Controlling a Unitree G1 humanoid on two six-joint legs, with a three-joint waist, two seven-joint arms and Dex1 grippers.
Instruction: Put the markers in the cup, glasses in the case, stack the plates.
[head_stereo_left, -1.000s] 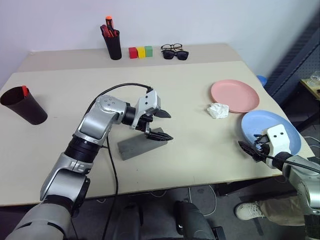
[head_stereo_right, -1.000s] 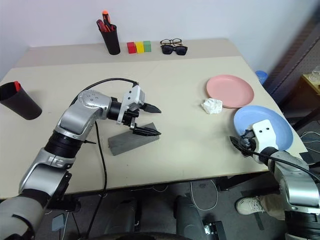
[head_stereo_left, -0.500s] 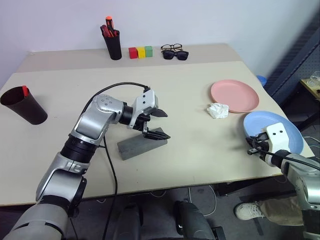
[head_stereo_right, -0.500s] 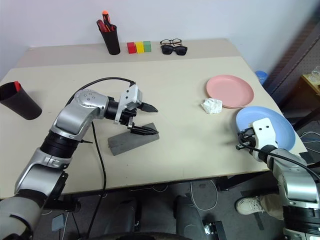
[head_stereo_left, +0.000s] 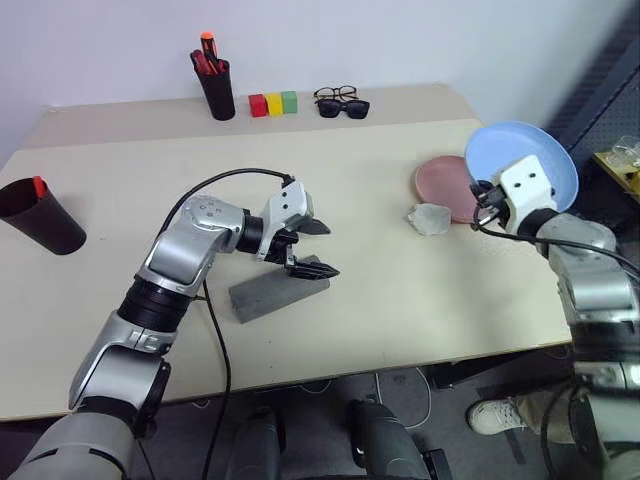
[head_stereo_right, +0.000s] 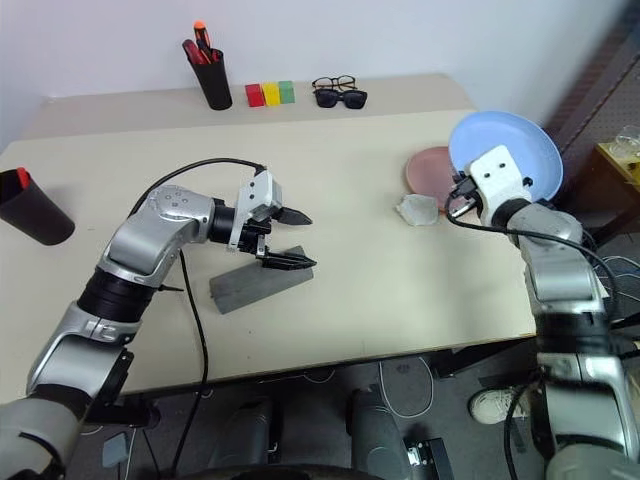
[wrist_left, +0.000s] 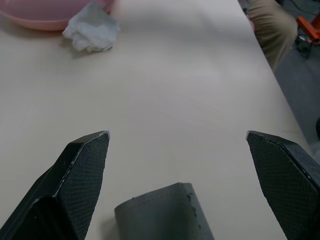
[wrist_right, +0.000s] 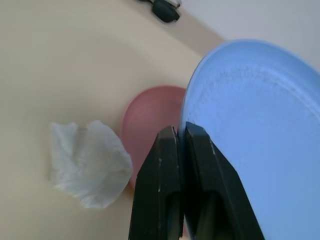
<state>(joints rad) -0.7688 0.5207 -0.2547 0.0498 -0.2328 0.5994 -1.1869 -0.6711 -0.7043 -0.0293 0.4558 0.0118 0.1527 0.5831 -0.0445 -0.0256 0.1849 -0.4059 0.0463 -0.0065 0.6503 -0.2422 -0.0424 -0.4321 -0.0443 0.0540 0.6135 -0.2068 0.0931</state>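
Your right pincer (head_stereo_right: 462, 203) is clamped on the blue plate's (head_stereo_right: 520, 150) rim, tilted up; the pink plate (head_stereo_right: 425, 170) lies just below-left of it.

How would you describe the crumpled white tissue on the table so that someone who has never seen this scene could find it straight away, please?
Start at the beige table and look toward its right side, where the salmon pink plate lies. The crumpled tissue sits on the tabletop just beside that plate's near left edge. It is the one soft, shapeless white lump there, unlike the smooth round plates.
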